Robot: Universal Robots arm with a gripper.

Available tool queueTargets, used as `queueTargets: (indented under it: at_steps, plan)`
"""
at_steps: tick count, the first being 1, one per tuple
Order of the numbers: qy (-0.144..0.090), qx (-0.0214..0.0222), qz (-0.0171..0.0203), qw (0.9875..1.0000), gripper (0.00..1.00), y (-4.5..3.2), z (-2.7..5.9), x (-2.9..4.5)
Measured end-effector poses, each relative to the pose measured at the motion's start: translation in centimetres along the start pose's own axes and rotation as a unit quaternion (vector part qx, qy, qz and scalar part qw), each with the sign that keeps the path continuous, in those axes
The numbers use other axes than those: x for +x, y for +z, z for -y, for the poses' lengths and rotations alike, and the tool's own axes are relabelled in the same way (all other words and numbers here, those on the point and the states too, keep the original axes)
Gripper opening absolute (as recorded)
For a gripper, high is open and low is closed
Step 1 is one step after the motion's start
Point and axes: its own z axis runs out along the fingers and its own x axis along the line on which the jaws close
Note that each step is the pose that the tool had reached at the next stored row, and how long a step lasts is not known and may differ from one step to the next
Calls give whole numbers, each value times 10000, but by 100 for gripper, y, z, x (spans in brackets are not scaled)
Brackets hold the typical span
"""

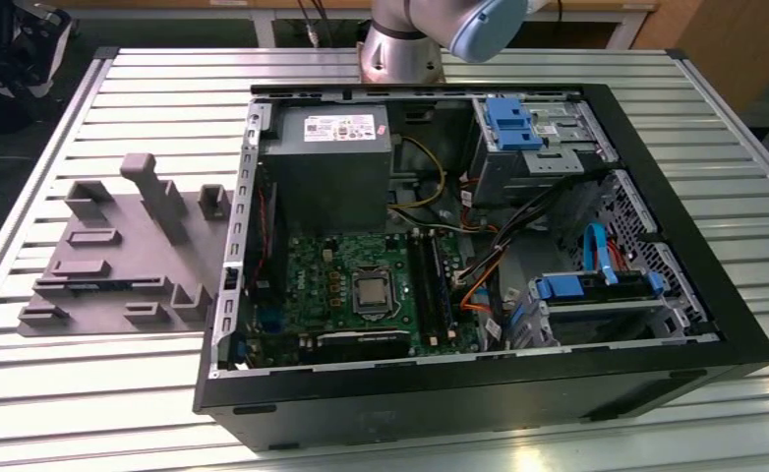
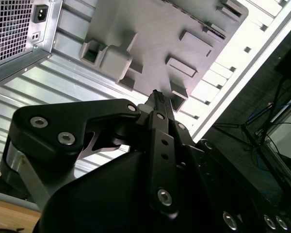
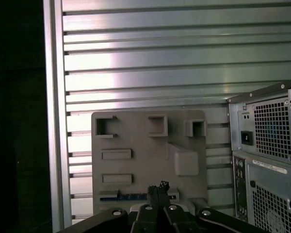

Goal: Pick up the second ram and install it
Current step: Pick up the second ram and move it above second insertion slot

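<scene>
First wrist view: end effector [image 3: 157, 188] high above the table, not yet at the second ram [image 3: 121, 196], pickup not yet made

The second ram, a thin dark stick with a bluish face, lies flat in a long recess of the grey holder [image 3: 145, 145]. The holder sits on the slatted counter [image 3: 136, 63] just beside the open computer case [image 3: 266, 145]. The end effector's fingers are pressed together with nothing seen between them. In the first wrist view their tips appear in front of the stick, toward one end of it; they are well above its height and do not touch it. The second wrist view shows the same closed fingertips [image 2: 156, 97] aimed at the holder's edge. In the exterior view the second ram [image 1: 96, 283] rests in the holder at the exterior view's left. It is well apart from the green motherboard [image 1: 345, 285] inside the case, where the long black slots [image 1: 427, 280] run beside the processor socket. Judged from this, the task stands at its start: the stick is neither gripped nor lifted nor seated, so both the pickup and the install are undone. Whether another stick already sits in a slot cannot be made out
</scene>
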Motion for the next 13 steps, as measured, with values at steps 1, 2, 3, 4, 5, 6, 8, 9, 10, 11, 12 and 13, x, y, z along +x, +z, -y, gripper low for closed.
queueTargets:
  at_steps: [1,2,3,4,5,6,8,9,10,11,12,13]
  plan:
    - [0,0,0,10000,11,0,0,1]
    - [0,0,0,10000,11,0,0,2]
    - [0,0,0,10000,11,0,0,3]
    - [0,0,0,10000,11,0,0,4]
    - [0,0,0,10000,11,0,0,5]
    - [0,0,0,10000,11,0,0,6]
    - [-6,0,0,10000,11,0,0,6]
    - [-14,-1,0,10000,11,0,0,6]
    - [-26,-1,-1,10000,11,0,1,6]
    - [-43,-1,-2,10000,11,0,1,6]
    - [-63,-2,-2,10000,11,0,1,6]
    - [-86,-2,-3,10000,11,0,2,6]
